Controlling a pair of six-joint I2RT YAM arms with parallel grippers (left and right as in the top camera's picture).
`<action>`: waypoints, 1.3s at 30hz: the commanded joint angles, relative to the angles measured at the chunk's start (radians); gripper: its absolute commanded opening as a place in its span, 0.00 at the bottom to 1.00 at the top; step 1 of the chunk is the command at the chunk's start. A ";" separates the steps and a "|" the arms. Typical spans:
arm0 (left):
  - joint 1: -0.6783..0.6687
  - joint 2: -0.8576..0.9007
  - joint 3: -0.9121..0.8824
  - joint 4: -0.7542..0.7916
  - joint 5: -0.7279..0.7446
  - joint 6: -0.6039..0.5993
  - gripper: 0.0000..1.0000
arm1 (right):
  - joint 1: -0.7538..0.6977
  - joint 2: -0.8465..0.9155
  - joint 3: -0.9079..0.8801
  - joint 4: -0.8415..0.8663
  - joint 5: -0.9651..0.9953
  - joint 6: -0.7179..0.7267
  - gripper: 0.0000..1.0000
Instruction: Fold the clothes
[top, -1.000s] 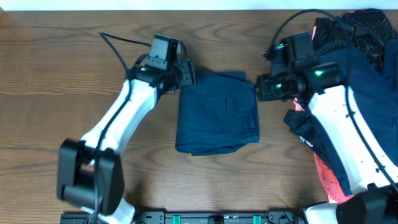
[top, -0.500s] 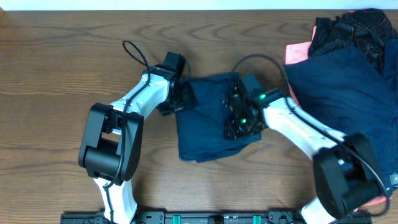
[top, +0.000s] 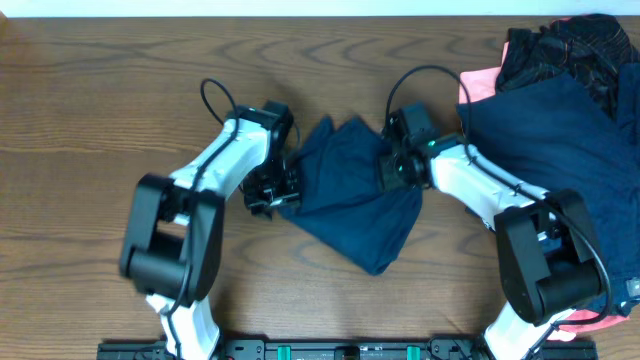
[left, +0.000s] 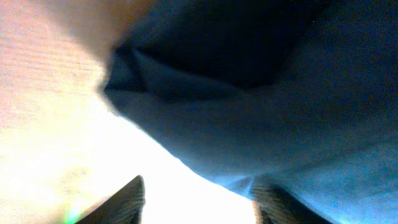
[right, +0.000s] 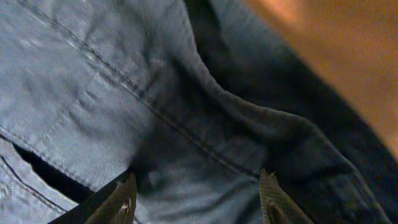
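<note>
A navy blue garment (top: 350, 200) lies mid-table, skewed into a rumpled diamond shape. My left gripper (top: 278, 192) is at its left edge. In the left wrist view the left gripper (left: 200, 205) is open, with a fold of the blue cloth (left: 261, 112) lying over its right finger and bright table between the fingers. My right gripper (top: 393, 166) is low on the garment's upper right part. In the right wrist view the right gripper (right: 199, 202) is partly open, with seamed blue fabric (right: 155, 106) filling the space between and ahead of the fingers.
A pile of clothes lies at the right edge: a large navy piece (top: 545, 130), a black patterned piece (top: 560, 45) and pink cloth (top: 478, 85). Cables loop above both wrists. The wooden table (top: 90, 120) extends to the left.
The garment has gone from a neat folded rectangle to a twisted diamond shape. My right gripper moved down onto it; my left gripper shifted down along its left edge.
</note>
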 joint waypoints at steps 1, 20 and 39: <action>0.010 -0.122 0.002 0.080 -0.012 0.077 0.93 | -0.022 0.014 0.080 -0.016 0.068 -0.068 0.66; 0.009 0.109 0.002 0.375 0.241 0.356 0.98 | 0.031 0.013 0.119 -0.113 0.062 -0.067 0.72; 0.303 0.113 0.109 0.322 -0.048 0.212 0.06 | -0.083 -0.393 0.121 -0.263 0.062 -0.067 0.73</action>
